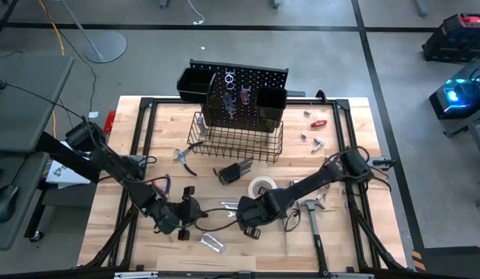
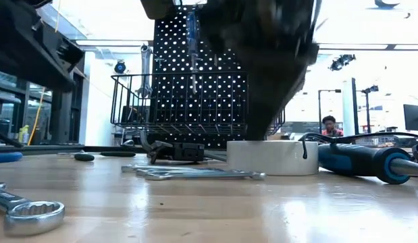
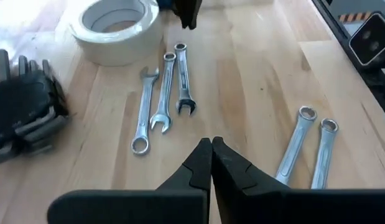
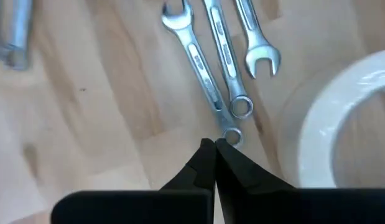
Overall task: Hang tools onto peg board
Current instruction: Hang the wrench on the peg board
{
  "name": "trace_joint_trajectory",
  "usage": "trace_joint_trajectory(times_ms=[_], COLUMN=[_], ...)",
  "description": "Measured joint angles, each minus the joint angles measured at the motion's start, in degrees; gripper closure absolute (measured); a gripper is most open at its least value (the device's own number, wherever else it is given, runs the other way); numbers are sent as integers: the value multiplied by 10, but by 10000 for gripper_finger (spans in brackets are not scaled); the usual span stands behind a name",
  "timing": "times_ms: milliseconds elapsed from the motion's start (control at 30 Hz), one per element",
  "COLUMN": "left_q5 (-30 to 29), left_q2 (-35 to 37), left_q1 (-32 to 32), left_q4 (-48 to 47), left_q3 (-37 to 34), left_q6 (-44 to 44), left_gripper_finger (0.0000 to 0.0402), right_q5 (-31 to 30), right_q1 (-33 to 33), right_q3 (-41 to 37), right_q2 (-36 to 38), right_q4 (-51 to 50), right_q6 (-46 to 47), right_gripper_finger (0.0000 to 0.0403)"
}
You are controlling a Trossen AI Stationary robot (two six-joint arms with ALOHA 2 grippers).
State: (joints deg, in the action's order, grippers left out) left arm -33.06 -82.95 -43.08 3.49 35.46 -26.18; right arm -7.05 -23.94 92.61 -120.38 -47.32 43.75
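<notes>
Blocking much of the low view, a blurred dark arm covers the upper middle of the upright black perforated peg board [image 2: 175,88], so only part of its panel and black wire basket [image 2: 188,101] can be read there. From above, the peg board [image 1: 240,97] stands at the far middle of the pale wooden table [image 1: 340,248], carrying two black bins [image 1: 195,84] and a few hung tools too small to identify.

The left gripper [image 3: 211,149] hovers over the near middle of the table, fingers closed tip to tip and holding nothing. Three silver combination wrenches [image 3: 164,93] lie side by side just beyond it, next to a white tape roll [image 3: 114,28]; two more silver wrenches [image 3: 310,146] are partly cut off by the gripper body.

The right gripper [image 4: 214,146] is also pinched closed and empty, its tips just above the ring ends of two of the same three wrenches [image 4: 211,56]. The tape roll [image 4: 341,124] is cut off at the frame edge.
</notes>
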Motion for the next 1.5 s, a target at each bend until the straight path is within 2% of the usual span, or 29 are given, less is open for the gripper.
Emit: trace_joint_trajectory(times_ms=[167, 300, 400, 533, 667, 767, 867, 967, 1100, 1267, 1367, 1500], left_q5=[1, 22, 63, 144, 165, 200, 253, 279, 262, 259, 269, 259], left_q2=[0, -17, -52, -108, -130, -101, -39, 13, 22, -21, -50, -65], left_q1=[11, 46, 87, 136, 164, 167, 136, 81, 23, 25, 31, 10], left_q4=[26, 62, 106, 209, 180, 122, 58, 38, 82, 177, 145, 94], left_q3=[0, 2, 1, 3, 16, 18, 18, -7, -49, -34, -4, 20], left_q6=[47, 91, 122, 158, 155, 102, 43, 20, -20, -6, -1, -50], left_gripper_finger=[401, 401, 401, 401, 401, 401, 401, 401, 401, 401, 401, 401], right_q5=[-20, -22, -4, 33, 47, 57, 60, 67, 105, 127, 112, 86], right_q1=[0, 0, 0, -12, -35, -60, -94, -127, -150, -145, -114, -71], right_q3=[1, 2, 2, 2, 2, 2, 2, 1, -59, -148, -158, -142], right_q2=[39, 51, 45, 35, 35, 35, 36, 36, 37, 36, 36, 26], right_q4=[-19, -19, -17, -12, -15, -26, -22, -18, 97, 308, 375, 444], right_q6=[24, 36, 51, 67, 102, 141, 185, 221, 273, 311, 283, 210], right_gripper_finger=[402, 403, 403, 403, 403, 403, 403, 403, 403, 403, 403, 403])
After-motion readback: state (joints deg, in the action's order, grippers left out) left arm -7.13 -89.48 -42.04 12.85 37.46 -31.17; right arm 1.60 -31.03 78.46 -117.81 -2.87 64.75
